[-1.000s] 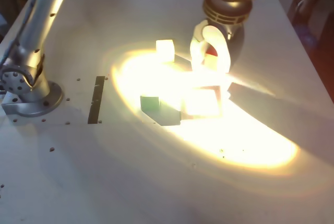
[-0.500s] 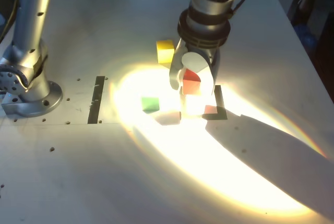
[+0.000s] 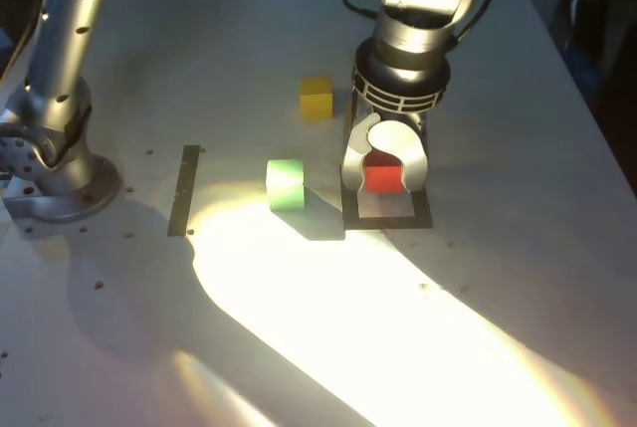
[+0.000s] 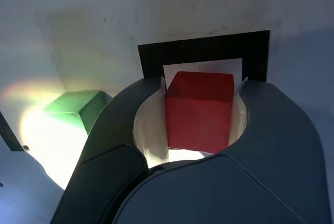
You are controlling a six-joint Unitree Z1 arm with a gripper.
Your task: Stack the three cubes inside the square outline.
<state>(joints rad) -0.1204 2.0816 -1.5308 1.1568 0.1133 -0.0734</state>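
the curved grey two-fingered claw [image 3: 386, 180] is clamped on the solid red cube [image 4: 200, 112] over the square black tape outline [image 3: 389, 222]; releasing it off-centre could leave the stack's base on the tape.

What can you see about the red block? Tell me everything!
The red block is a cube, plain red all over, with flat sides and straight edges. It looks smooth and solid, but I can't tell what it's made of. It sits upright between the gripper's two pale pads, which press its opposite sides, inside the black square outline. Whether its bottom touches the table is hidden.
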